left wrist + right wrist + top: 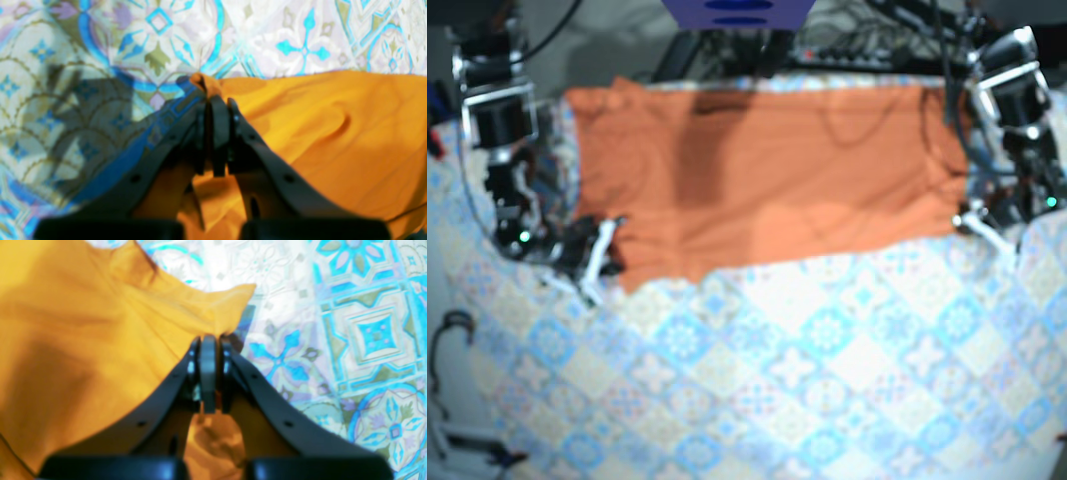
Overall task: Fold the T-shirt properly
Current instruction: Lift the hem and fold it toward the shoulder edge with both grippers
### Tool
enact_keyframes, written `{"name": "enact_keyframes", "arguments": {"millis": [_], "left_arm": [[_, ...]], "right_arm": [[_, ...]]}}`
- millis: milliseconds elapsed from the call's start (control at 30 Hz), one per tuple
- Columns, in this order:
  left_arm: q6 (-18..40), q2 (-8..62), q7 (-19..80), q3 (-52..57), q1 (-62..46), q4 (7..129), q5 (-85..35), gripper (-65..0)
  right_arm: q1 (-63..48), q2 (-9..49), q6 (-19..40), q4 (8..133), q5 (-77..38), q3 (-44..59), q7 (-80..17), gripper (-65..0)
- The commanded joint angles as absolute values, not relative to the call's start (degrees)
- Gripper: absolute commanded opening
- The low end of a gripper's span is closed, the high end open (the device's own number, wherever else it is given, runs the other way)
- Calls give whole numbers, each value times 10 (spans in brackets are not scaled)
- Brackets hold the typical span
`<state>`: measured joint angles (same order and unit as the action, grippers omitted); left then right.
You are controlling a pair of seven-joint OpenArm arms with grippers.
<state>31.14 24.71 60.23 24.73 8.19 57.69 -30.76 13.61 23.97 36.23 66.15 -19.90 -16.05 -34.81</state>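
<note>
I see blue-tile tablecloth [827, 380] over table, cable tangle [877, 45] at back. Orange T-shirt [767, 190] spread on far half. Left gripper [215, 100] clamped on one near corner, right gripper [208, 340] pinching the other.

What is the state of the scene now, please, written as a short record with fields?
garment: orange T-shirt, spread wide over the far part of the table
surface: tablecloth with a blue and white tile pattern
left fingers: shut on the T-shirt's edge, on the right of the base view
right fingers: shut on the T-shirt's edge near a corner, on the left of the base view
folds so far: cannot tell
</note>
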Motion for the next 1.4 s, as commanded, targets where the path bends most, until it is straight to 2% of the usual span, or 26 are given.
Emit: {"name": "enact_keyframes", "arguments": {"millis": [0,400,967,1367], "left_arm": [[313,266,597,250,85,596,-311,-650],[344,268,597,250,53,642,-312,-650],[382,294,593,249,24,643,-312,-650],[394,295,591,250,5,643,-313,-650]], "right_arm": [[145,249,364,678,-207,-153,-336,-647],[95,269,367,741,-207,-81,-357,-647],[13,287,365,830,-208,-79,-378,-647],[-64,287,365,870,-208,11,-378,-647]]}}
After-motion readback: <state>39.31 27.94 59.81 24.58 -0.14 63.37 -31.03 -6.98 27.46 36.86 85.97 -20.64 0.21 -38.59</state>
